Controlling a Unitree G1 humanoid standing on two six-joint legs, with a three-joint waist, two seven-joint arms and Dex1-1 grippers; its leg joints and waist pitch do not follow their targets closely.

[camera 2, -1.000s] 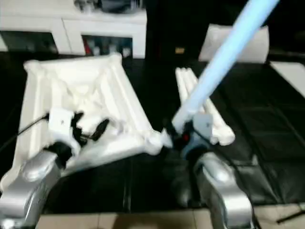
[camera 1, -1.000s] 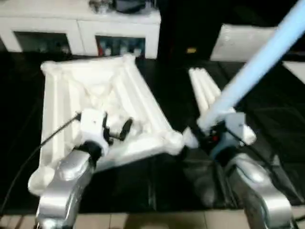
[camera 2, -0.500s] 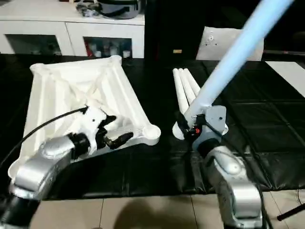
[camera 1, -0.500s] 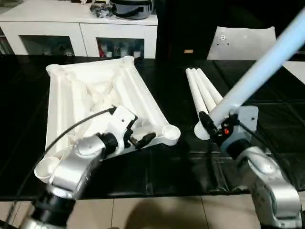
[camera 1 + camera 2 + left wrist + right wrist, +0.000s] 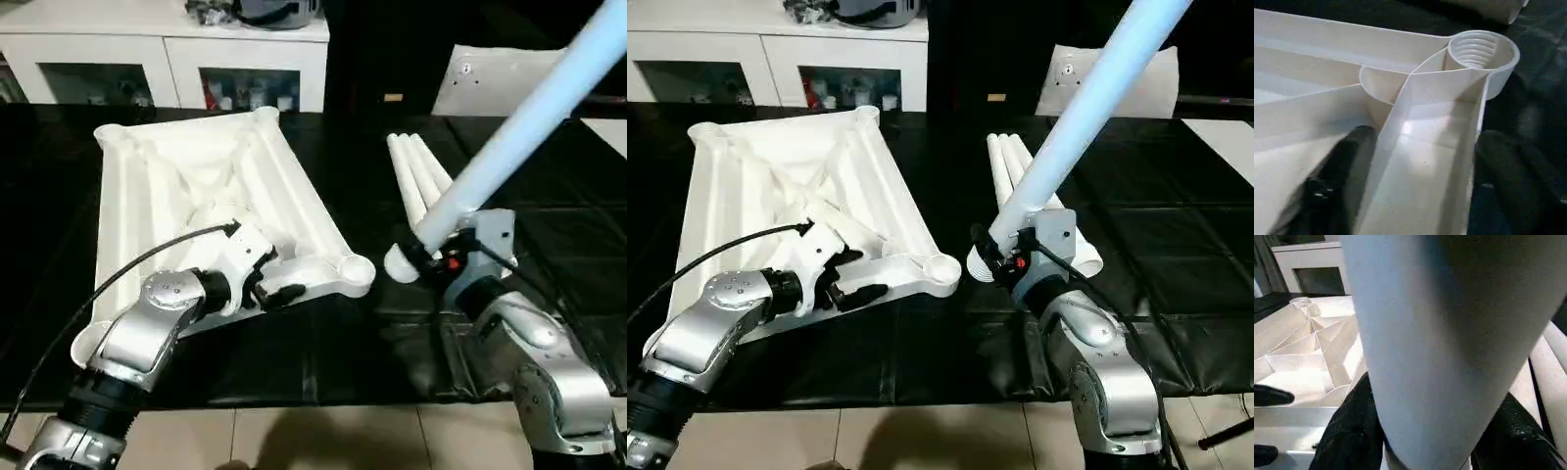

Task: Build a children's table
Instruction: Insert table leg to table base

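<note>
Tabletop upside down, no legs in yet. R gripper clamps one leg beside near socket; three legs left. L gripper spread wide astride the tabletop's rim, nothing gripped.

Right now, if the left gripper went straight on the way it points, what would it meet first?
Probably the corner socket of the tabletop: the left gripper straddles the side wall and points along it toward that socket, though depth is hard to judge.

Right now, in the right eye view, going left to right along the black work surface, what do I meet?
Left gripper over the tabletop's near edge → tabletop's near corner socket → right gripper clamping a leg → three spare legs lying side by side.
</note>
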